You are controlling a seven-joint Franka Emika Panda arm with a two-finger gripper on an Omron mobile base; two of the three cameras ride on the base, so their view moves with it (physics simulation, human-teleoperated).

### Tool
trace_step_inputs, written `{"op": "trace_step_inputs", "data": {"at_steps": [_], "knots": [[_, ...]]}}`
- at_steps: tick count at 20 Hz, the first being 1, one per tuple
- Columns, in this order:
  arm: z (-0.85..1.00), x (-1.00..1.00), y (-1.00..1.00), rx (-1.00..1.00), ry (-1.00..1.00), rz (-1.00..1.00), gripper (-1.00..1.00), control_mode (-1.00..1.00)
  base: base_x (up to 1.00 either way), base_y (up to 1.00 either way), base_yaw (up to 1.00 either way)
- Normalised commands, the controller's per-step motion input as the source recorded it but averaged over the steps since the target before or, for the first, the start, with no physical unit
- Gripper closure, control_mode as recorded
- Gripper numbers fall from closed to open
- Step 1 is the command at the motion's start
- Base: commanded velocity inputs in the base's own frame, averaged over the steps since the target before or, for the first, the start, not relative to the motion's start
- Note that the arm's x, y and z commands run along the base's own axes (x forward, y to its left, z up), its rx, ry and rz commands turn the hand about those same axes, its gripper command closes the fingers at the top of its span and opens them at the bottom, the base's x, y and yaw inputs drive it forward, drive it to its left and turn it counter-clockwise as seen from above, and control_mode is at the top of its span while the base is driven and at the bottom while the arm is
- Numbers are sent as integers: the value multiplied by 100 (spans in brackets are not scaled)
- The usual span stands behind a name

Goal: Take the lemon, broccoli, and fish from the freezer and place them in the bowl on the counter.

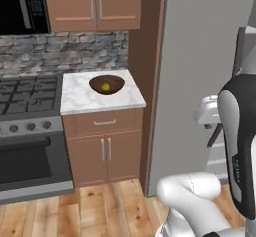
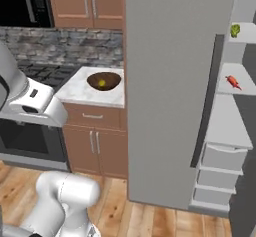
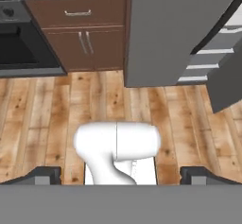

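Far left: black stove (image 1: pixel 27 98), oven door below, microwave (image 1: pixel 22 6) above beside wood wall cabinets (image 1: pixel 92 3). Stone backsplash behind.

Next right: white marble tabletop (image 1: pixel 82 98) over a drawer and two brown doors. Bowl (image 1: pixel 106 84) sits toward its back right part. Lemon (image 1: pixel 105 86) lies inside the bowl, near the middle; also seen from the right base camera, lemon (image 2: pixel 101 83) in bowl (image 2: pixel 104 80) on tabletop (image 2: pixel 95 97).

Centre: freezer (image 2: pixel 175 91), tall grey slab, flat side toward the cameras, standing just beside the tabletop's right end. Door open on the far right; dark vertical handle (image 2: pixel 207 101) along the edge.

Right, inside the freezer: white shelves. Broccoli (image 2: pixel 235 30) on the upper shelf, near its front. Fish (image 2: pixel 233 82) on the shelf below, red-orange, lying at a slant. Both well apart from the bowl. White drawers (image 2: pixel 220 173) stacked under the shelves.

Hand view: looks down on wood plank floor (image 3: pixel 42 119), tabletop edge, cabinet doors and freezer base at the top. Jaws: two dark fingertips (image 3: pixel 40 176) at the bottom corners, spread wide, released, nothing between them. Gripper (image 3: pixel 120 176) hangs over the floor, away from freezer shelves and bowl.

Arm bulk fills the lower right of the left base view and the lower left of the right one.
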Motion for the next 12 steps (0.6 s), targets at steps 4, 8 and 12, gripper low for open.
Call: {"op": "trace_step_inputs", "data": {"at_steps": [4, 8, 12], "knots": [[0, 0, 0, 0, 0, 0, -100, 100, -1, -99, 0], [0, 0, 0, 0, 0, 0, -100, 100, 7, -100, 0], [0, 0, 0, 0, 0, 0, -100, 100, 26, -93, 0]]}}
